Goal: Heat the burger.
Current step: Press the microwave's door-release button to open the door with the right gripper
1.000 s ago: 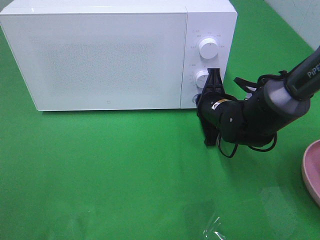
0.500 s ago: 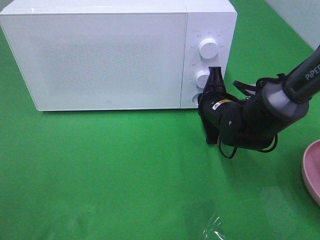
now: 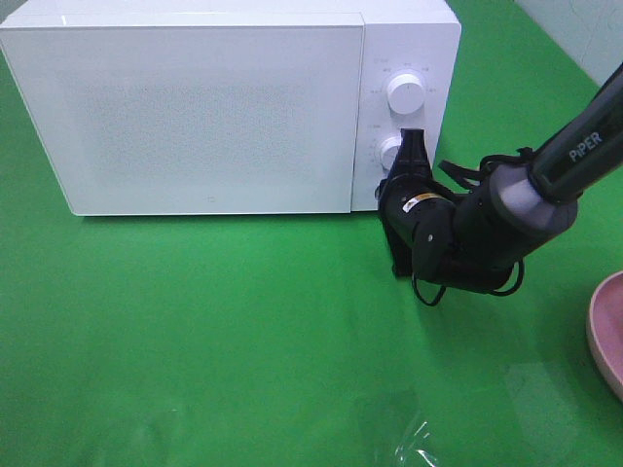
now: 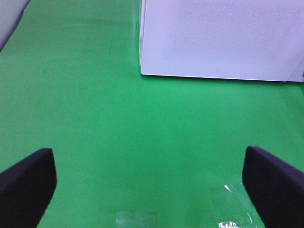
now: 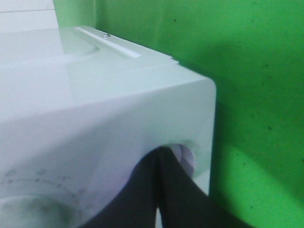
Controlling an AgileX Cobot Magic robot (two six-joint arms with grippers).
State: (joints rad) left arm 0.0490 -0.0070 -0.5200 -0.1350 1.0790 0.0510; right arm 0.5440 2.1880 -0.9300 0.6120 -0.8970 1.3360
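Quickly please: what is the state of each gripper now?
Left gripper: open, holding nothing.
Right gripper: closed, holding nothing, tips at the round button of the microwave.

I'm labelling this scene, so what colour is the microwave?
The microwave is white; the exterior high view shows it best.

Burger out of sight.

Microwave (image 3: pixel 209 117) stands back left; plate (image 3: pixel 605 336) lies front right.
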